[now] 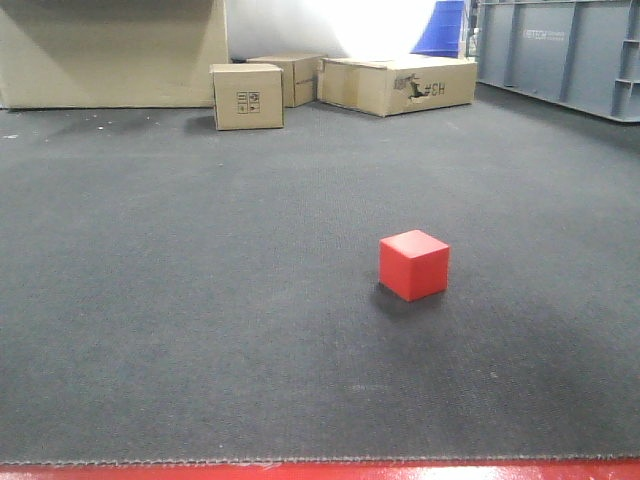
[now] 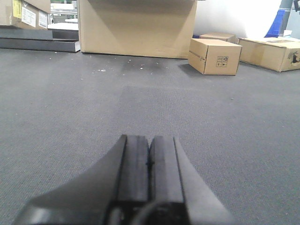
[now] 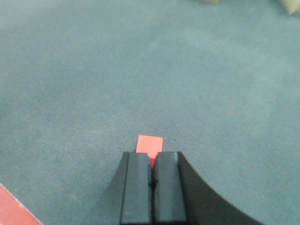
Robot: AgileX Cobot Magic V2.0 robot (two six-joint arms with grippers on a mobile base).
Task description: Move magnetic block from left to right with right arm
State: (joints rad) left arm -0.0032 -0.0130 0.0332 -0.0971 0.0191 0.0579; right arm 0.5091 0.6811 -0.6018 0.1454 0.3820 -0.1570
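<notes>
The magnetic block (image 1: 413, 264), a small plain red cube, rests alone on the dark grey carpet (image 1: 200, 300), right of centre in the front view; no gripper shows there. In the right wrist view the same block (image 3: 150, 144) shows just beyond the tips of my right gripper (image 3: 152, 157). Its lower part is hidden behind the fingers. The right jaws are pressed together with nothing between them. My left gripper (image 2: 149, 139) is also shut and empty, low over bare carpet, with no block in its view.
Cardboard boxes stand at the far side: a small one (image 1: 247, 96), a flat torn one (image 1: 397, 84) and a big one (image 1: 110, 50). A grey crate (image 1: 560, 50) is at the far right. A red strip (image 1: 320, 470) edges the near carpet.
</notes>
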